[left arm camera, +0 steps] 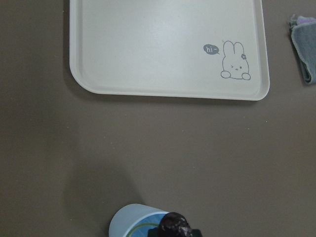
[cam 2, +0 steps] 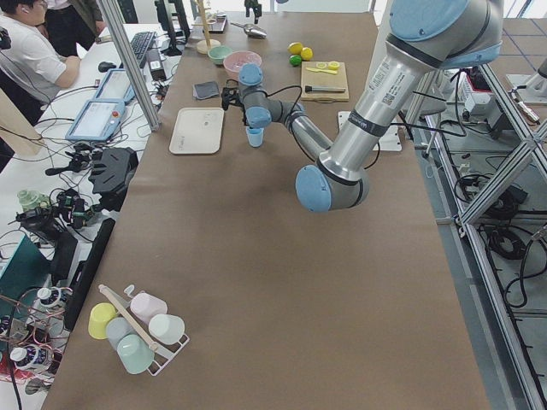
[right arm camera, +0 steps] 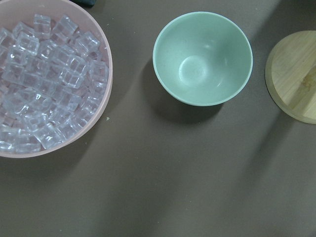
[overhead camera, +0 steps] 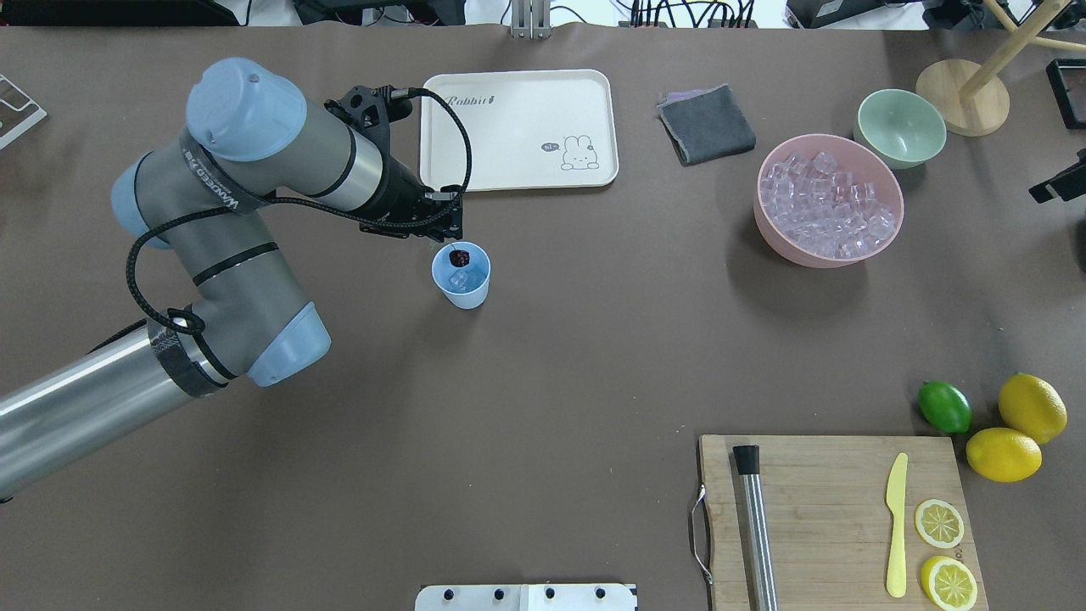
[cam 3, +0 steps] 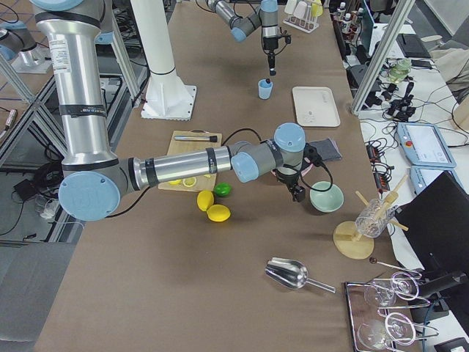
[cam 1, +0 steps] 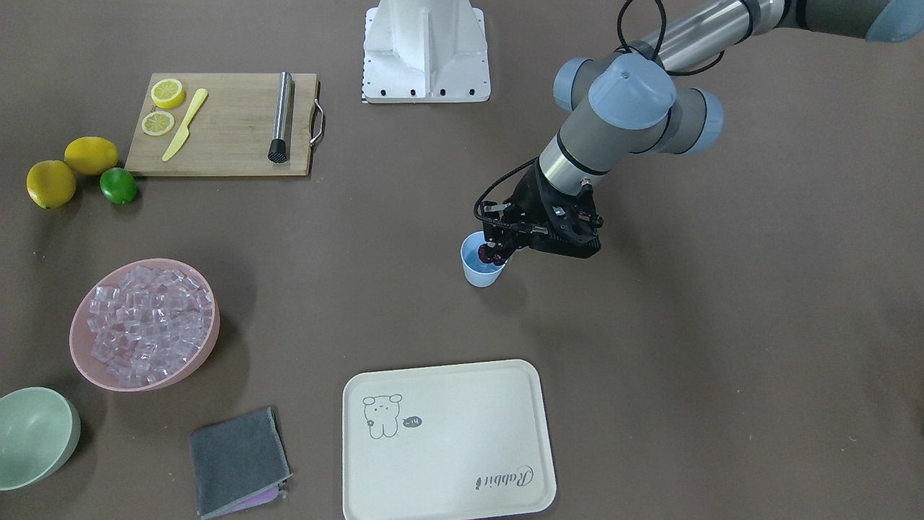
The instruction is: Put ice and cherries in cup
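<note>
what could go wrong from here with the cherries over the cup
1. The cherries hang near the rim of the cup, not its centre; released here, they might clip the rim and land on the table.
2. The left end effector sits close to that rim; a nudge could tip the cup and spill the ice inside.

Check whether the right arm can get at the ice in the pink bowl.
Likely yes: the right gripper hangs near the pink bowl, whose ice lies uncovered, with nothing between them.
</note>
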Action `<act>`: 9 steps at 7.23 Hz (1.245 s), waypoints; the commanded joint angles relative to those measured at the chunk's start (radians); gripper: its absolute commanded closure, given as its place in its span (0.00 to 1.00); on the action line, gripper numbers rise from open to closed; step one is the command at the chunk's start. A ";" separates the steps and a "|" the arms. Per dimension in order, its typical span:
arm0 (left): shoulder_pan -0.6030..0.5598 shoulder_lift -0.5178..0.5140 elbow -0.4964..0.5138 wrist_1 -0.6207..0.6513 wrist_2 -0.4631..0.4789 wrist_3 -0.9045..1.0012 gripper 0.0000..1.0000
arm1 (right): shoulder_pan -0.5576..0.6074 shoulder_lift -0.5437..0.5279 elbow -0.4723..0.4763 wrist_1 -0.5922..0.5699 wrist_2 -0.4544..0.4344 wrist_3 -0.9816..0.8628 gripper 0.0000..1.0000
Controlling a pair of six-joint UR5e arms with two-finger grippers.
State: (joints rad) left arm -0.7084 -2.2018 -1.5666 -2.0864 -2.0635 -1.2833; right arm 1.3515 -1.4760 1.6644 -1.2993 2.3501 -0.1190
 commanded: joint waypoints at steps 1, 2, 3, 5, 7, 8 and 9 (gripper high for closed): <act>0.026 0.005 -0.001 0.000 0.022 0.002 0.27 | 0.000 0.000 0.000 -0.002 0.000 0.001 0.02; 0.026 0.008 0.000 0.000 0.020 0.001 0.02 | 0.000 0.000 0.000 0.000 0.000 0.002 0.02; 0.026 -0.001 -0.004 0.009 0.014 -0.001 0.02 | 0.000 0.008 0.000 -0.006 0.002 0.001 0.02; -0.057 0.051 -0.039 0.023 0.010 0.013 0.02 | 0.000 0.013 -0.017 -0.005 0.000 0.001 0.02; -0.184 0.160 -0.064 0.026 -0.068 0.193 0.02 | 0.000 0.013 -0.017 -0.003 0.002 0.001 0.02; -0.289 0.228 -0.066 0.023 -0.177 0.300 0.02 | 0.000 0.013 -0.017 -0.003 0.002 0.001 0.02; -0.398 0.311 -0.079 0.020 -0.273 0.403 0.02 | 0.000 0.011 -0.017 -0.003 0.005 0.001 0.02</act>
State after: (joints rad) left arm -0.9765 -1.9855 -1.6335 -2.0633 -2.2184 -1.0086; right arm 1.3514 -1.4637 1.6476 -1.3026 2.3521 -0.1181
